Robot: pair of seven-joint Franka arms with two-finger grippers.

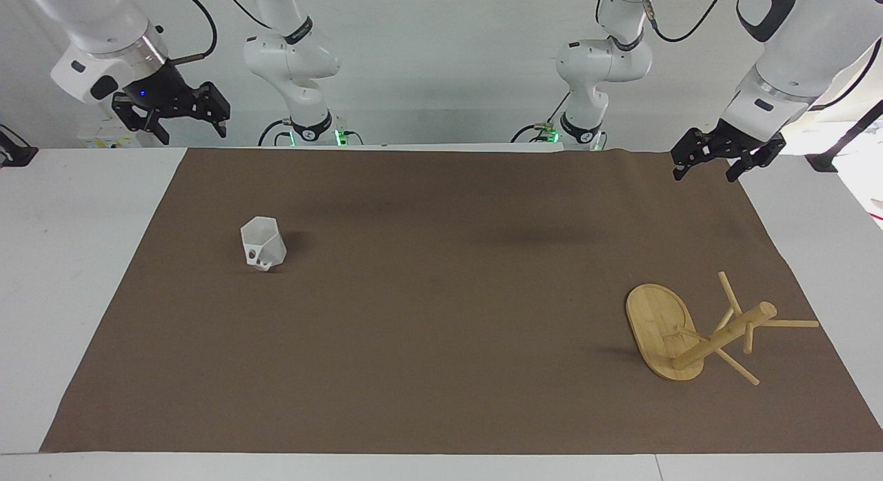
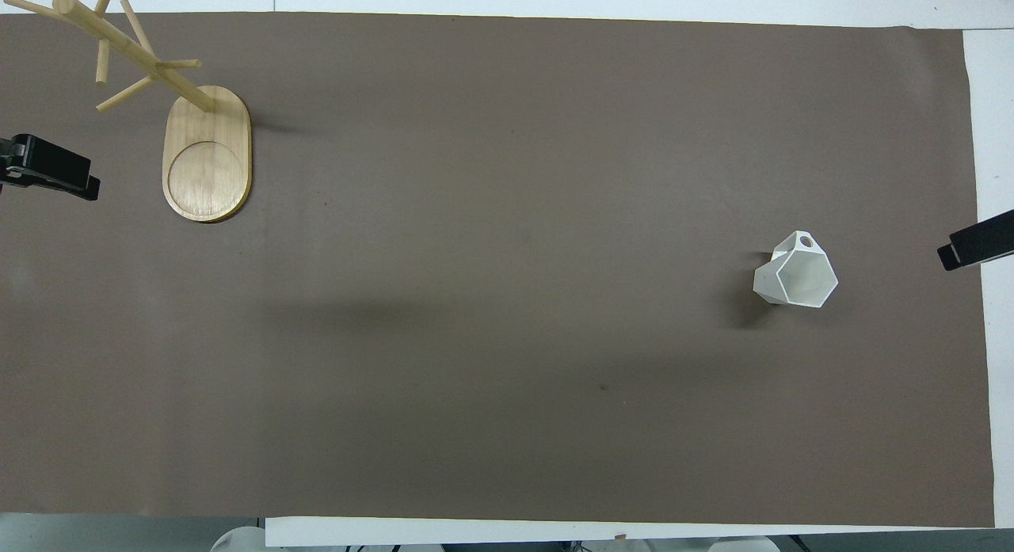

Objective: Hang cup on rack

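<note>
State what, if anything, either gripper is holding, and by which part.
Nothing is held. The left gripper and right gripper are both open and empty; the white faceted cup stands alone on the brown mat.
</note>
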